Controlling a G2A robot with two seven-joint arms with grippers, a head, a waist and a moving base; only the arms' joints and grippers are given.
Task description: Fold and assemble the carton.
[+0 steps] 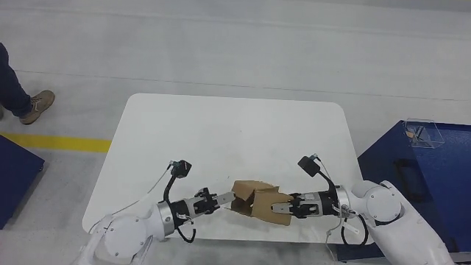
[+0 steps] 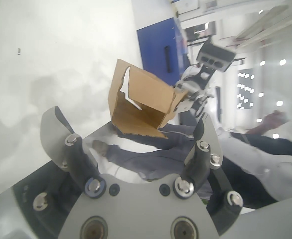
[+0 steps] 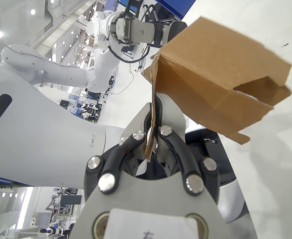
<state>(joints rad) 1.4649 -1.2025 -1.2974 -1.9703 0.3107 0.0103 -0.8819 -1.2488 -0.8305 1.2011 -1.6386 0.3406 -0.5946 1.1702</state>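
our right hand [image 3: 156, 108] is gripping the carton [image 3: 210, 75] by a flap at the table's [image 1: 221, 132] near edge, our left hand [image 2: 129, 114] hanging open beside it, and we are judging it half-formed, flaps unclosed.

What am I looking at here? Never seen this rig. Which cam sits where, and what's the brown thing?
It is a two-armed robot working at a white table. The top view looks down from a camera above the arms, so both arms come in from the picture's bottom edge. The other two pictures come from a camera on each wrist, looking out past that arm's own gripper.

The brown thing is a cardboard carton, partly folded up with loose flaps, at the table's near edge, between the two arms.

The right gripper is shut on one flap, with the card pinched between its fingers. The left gripper is open at the carton's opposite side. I cannot tell whether it touches the carton.
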